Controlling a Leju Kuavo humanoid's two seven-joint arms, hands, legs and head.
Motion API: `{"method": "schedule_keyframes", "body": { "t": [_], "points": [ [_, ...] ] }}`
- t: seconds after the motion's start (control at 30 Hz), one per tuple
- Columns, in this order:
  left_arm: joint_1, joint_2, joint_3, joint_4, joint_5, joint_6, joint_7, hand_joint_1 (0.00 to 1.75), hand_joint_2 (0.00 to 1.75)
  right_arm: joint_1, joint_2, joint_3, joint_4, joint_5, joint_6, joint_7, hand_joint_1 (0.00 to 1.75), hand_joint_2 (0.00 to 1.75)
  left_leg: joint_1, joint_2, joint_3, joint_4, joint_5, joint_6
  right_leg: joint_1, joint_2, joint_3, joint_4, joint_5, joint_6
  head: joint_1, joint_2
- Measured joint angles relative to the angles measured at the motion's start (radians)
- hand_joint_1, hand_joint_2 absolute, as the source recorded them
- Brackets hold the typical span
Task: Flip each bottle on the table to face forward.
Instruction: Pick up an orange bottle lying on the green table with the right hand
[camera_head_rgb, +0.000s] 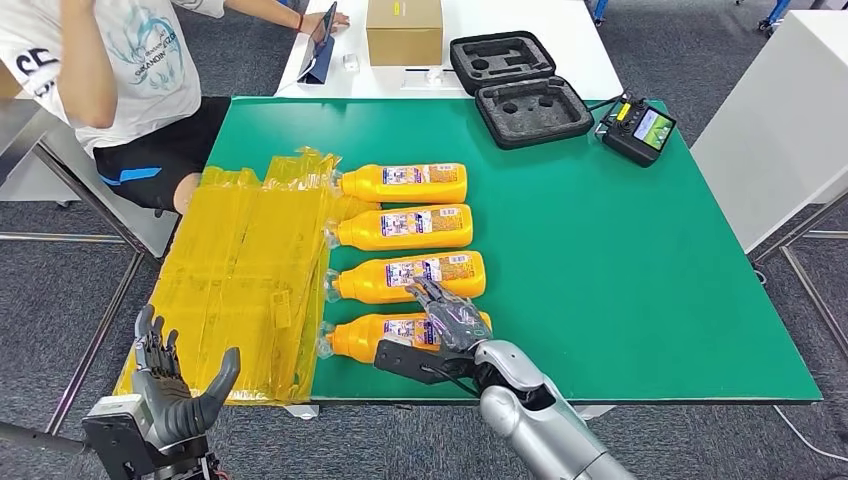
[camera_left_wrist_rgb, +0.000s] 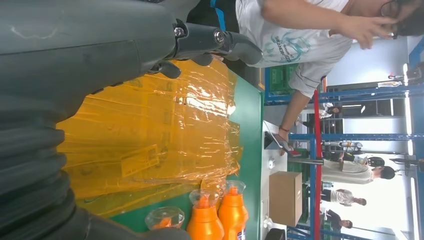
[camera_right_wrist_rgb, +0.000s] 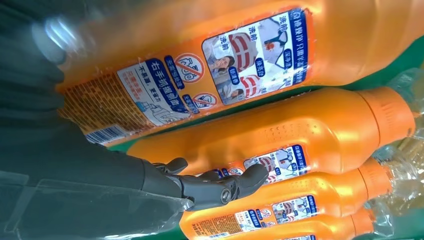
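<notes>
Four orange bottles lie side by side on the green table (camera_head_rgb: 620, 260), caps pointing left: the far one (camera_head_rgb: 405, 183), a second (camera_head_rgb: 405, 227), a third (camera_head_rgb: 410, 275) and the nearest (camera_head_rgb: 365, 335). My right hand (camera_head_rgb: 445, 325) lies over the label end of the nearest bottle, fingers stretched across its top toward the third bottle, thumb on its near side. Close behind that hand, the nearest bottle (camera_right_wrist_rgb: 200, 60) shows a printed label, with the fingers (camera_right_wrist_rgb: 220, 187) reaching out straight toward the bottle behind it (camera_right_wrist_rgb: 300, 130). My left hand (camera_head_rgb: 170, 385) is raised off the table's front left corner, fingers spread, holding nothing.
Crumpled yellow plastic wrap (camera_head_rgb: 240, 270) covers the table's left part and hangs over its edge. A black foam case (camera_head_rgb: 520, 90) and a controller (camera_head_rgb: 638, 128) sit at the back right. A person (camera_head_rgb: 110, 70) sits at the back left beside a white table with a cardboard box (camera_head_rgb: 404, 30).
</notes>
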Motion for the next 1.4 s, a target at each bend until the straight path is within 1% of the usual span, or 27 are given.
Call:
{"method": "schedule_keyframes", "body": {
  "t": [0.4,0.43,0.47,0.53,0.57,0.6,0.63,0.7,0.97,1.17,1.3,1.37,1.4],
  "points": [
    [0.0,-0.002,0.016,-0.002,0.003,-0.004,0.001,0.0,1.75,-0.018,-0.006,0.014,0.041,-0.006,0.012,0.013,0.02,1.75,0.0,0.0,0.0,0.0,0.0,0.0,0.0,0.0,0.0,0.0,0.0,0.0,0.0,0.0],
    [0.0,-0.002,0.016,-0.002,0.003,-0.004,0.001,0.0,1.75,-0.019,-0.007,0.015,0.043,-0.006,0.012,0.013,0.14,1.75,0.0,0.0,0.0,0.0,0.0,0.0,0.0,0.0,0.0,0.0,0.0,0.0,0.0,0.0],
    [0.0,-0.002,0.016,-0.002,0.003,-0.004,0.001,0.0,1.75,-0.02,-0.007,0.016,0.045,-0.006,0.012,0.013,0.42,1.75,0.0,0.0,0.0,0.0,0.0,0.0,0.0,0.0,0.0,0.0,0.0,0.0,0.0,0.0],
    [0.0,-0.002,0.018,-0.002,0.003,-0.004,0.001,0.0,1.75,-0.022,-0.008,0.018,0.048,-0.006,0.012,0.015,1.17,1.75,0.0,0.0,0.0,0.0,0.0,0.0,0.0,0.0,0.0,0.0,0.0,0.0,0.0,0.0],
    [0.0,-0.002,0.019,-0.002,0.003,-0.005,0.001,0.0,1.75,-0.023,-0.008,0.019,0.05,-0.005,0.013,0.017,1.45,1.75,0.0,0.0,0.0,0.0,0.0,0.0,0.0,0.0,0.0,0.0,0.0,0.0,0.0,0.0],
    [0.0,-0.002,0.02,-0.002,0.003,-0.006,0.001,0.0,1.75,-0.024,-0.008,0.02,0.053,-0.003,0.015,0.019,1.6,1.75,0.0,0.0,0.0,0.0,0.0,0.0,0.0,0.0,0.0,0.0,0.0,0.0,0.0,0.0],
    [0.0,-0.003,0.022,-0.002,0.003,-0.008,0.002,0.0,1.75,-0.025,-0.009,0.022,0.055,0.0,0.017,0.022,1.66,1.75,0.0,0.0,0.001,0.0,0.0,0.0,0.0,0.0,0.0,0.0,0.0,0.0,0.0,0.0],
    [0.001,-0.005,0.024,-0.002,0.003,-0.013,0.003,0.0,1.75,-0.027,-0.009,0.025,0.059,0.009,0.023,0.028,1.71,1.75,0.0,0.0,0.001,0.0,0.0,0.0,0.0,0.0,0.001,0.0,0.0,0.0,0.0,0.0],
    [0.002,-0.01,0.03,-0.002,0.006,-0.019,0.006,0.0,1.75,-0.038,-0.013,0.03,0.062,0.029,0.042,0.042,1.75,1.75,0.0,0.0,0.004,0.0,0.0,0.0,0.0,0.0,0.003,0.0,0.0,0.0,0.0,0.0],
    [0.002,-0.012,0.04,-0.002,0.013,-0.032,0.011,0.0,1.75,-0.05,-0.018,0.037,0.072,0.025,0.082,0.044,1.75,1.75,0.0,0.0,0.006,0.0,-0.001,0.0,0.0,0.0,0.005,0.0,0.0,0.0,0.0,0.0],
    [0.001,-0.012,0.042,-0.002,0.019,-0.039,0.013,0.0,1.75,-0.066,-0.027,0.041,0.083,-0.021,0.127,-0.003,1.75,1.75,0.0,0.001,0.009,0.0,-0.001,0.0,0.0,0.0,0.008,0.0,-0.001,0.0,0.0,0.0],
    [-0.001,-0.012,0.042,-0.001,0.023,-0.04,0.013,0.0,1.75,-0.075,-0.032,0.043,0.093,-0.073,0.141,-0.056,1.75,1.75,0.0,0.001,0.011,0.0,-0.002,0.0,0.0,0.0,0.009,-0.001,-0.001,0.0,0.0,0.0],
    [-0.002,-0.012,0.042,-0.001,0.025,-0.04,0.011,0.0,1.75,-0.078,-0.034,0.042,0.098,-0.112,0.139,-0.099,1.75,1.75,0.0,0.001,0.011,0.0,-0.002,0.0,0.0,0.001,0.01,-0.001,-0.001,0.0,0.0,0.0]
  ]
}}
